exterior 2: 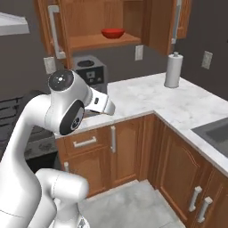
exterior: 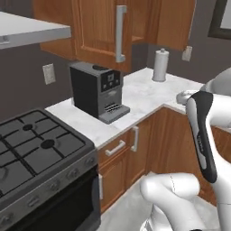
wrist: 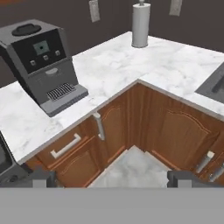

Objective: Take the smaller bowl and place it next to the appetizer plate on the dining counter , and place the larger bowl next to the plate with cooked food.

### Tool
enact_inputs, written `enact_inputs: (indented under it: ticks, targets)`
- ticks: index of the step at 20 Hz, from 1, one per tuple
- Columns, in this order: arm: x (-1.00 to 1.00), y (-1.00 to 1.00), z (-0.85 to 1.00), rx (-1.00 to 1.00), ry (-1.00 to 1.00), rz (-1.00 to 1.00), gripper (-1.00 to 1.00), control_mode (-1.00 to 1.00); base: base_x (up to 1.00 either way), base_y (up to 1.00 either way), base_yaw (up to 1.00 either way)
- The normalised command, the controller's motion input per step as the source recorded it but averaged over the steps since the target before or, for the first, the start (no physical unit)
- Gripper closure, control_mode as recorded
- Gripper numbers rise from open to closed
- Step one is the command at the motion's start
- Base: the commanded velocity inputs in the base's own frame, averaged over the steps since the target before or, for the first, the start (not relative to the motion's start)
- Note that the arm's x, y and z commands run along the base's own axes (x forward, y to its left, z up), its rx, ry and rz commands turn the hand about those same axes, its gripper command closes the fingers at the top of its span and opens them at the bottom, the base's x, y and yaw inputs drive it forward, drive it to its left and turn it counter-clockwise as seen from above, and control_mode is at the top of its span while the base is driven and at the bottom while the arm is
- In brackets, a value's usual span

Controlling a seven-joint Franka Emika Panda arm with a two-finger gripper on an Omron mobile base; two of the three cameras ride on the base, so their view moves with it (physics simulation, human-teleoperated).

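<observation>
Gripper [wrist: 112,179] nearest, dark fingertips spread wide, nothing between, aimed down over corner of veined white marble worktop [wrist: 113,65], likely pre-reach. Boxy black-and-grey coffee machine [wrist: 41,63] beyond. Farthest: small glossy red round bowl [exterior 2: 112,33] on open wooden cabinet shelf [exterior 2: 95,41], stored overhead, untouched.

I am in a home kitchen. A marble-topped counter [wrist: 118,65] wraps the corner over brown wooden cabinets [wrist: 175,135], and on it stand a coffee machine [exterior: 96,90] and a paper towel roll [exterior 2: 173,70]. A gas stove [exterior: 36,149] sits beside it, a sink [exterior 2: 216,133] is set in farther along, and wall cupboards [exterior 2: 98,26] hang above.
</observation>
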Motion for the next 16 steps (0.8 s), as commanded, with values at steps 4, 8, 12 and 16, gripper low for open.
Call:
enact_inputs:
  ticks: [4,8,12,16]
  targets:
    - [0.00,0.00,0.00,0.00,0.00,0.00,-1.00,1.00,1.00,-0.39,0.34]
    - [0.00,0.00,0.00,0.00,0.00,0.00,-1.00,1.00,0.96,-0.37,0.31]
    - [0.00,0.00,0.00,0.00,0.00,0.00,-1.00,1.00,0.91,-0.05,0.22]
    - [0.00,0.00,0.00,0.00,0.00,0.00,-1.00,1.00,0.91,-0.01,0.18]
